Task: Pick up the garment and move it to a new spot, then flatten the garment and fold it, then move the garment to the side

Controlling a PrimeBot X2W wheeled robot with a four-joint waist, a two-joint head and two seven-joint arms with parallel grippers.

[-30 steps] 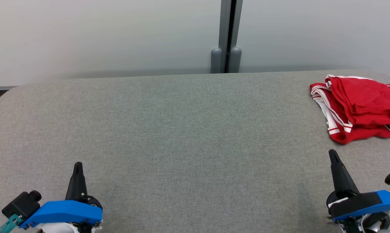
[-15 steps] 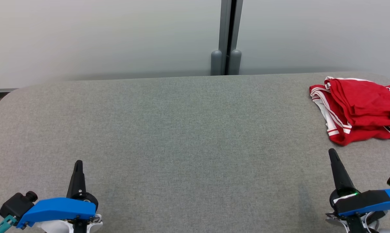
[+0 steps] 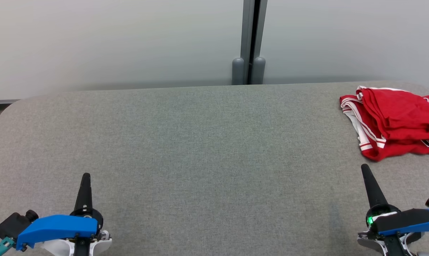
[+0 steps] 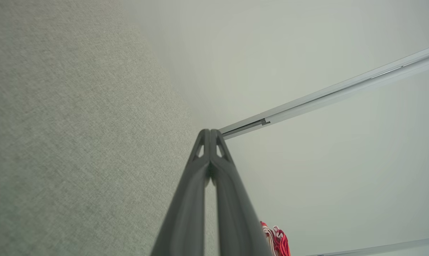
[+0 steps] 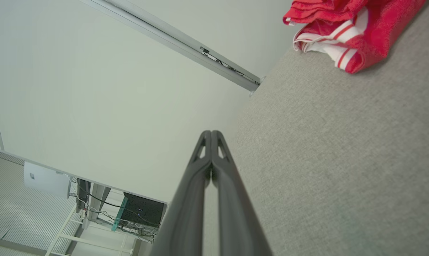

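My view shifted and both grippers turned; the garment (image 3: 396, 117) lies folded at two o'clock, left gripper (image 3: 85, 176) and right gripper (image 3: 364, 168) pinched together, empty, so I'm probably finished.

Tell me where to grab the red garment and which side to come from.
Best bet: grip the red garment at its white-striped corner, where layers bunch into a raised fold. Come from the near side with the right gripper, which sits just in front of it; its fingers are shut, so open them first.
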